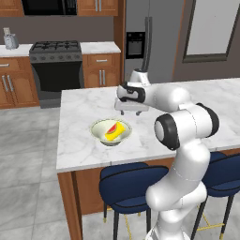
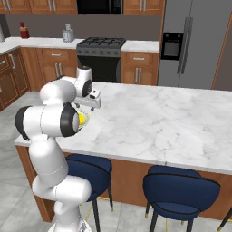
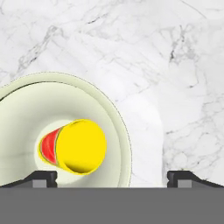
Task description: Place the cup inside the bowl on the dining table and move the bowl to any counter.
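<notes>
Cup (image 1: 116, 131) is lying tipped on its side inside the bowl (image 1: 99, 132), its yellow body leaning against the inner wall and the red watermelon mark facing up toward the far-left side in the left base view. From the hand view the cup (image 3: 80, 146) is sitting at the middle of the bowl (image 3: 117, 127), mouth turned down and to the right (the red patch showing on its left flank). The bowl is resting upright on the marble bench (image 1: 84, 150), the island one, near its front-left corner as the left base view shows it.

Just beyond and to the right of the bowl, the gripper (image 1: 133, 111) is hovering above the marble, not touching cup or bowl. Its two dark fingertips (image 3: 43, 178) are standing wide apart at the bottom corners of the hand view, with nothing between them, one over the bowl's rim and the other over bare marble.

In the right base view the arm's elbow is covering most of the bowl, leaving a sliver of yellow cup (image 2: 82, 119) showing beside it.

Two blue stools (image 1: 129, 185) are tucked under the bench's near edge. Behind, a stove (image 1: 55, 51) and a steel fridge (image 1: 147, 33) are lining the wall.
</notes>
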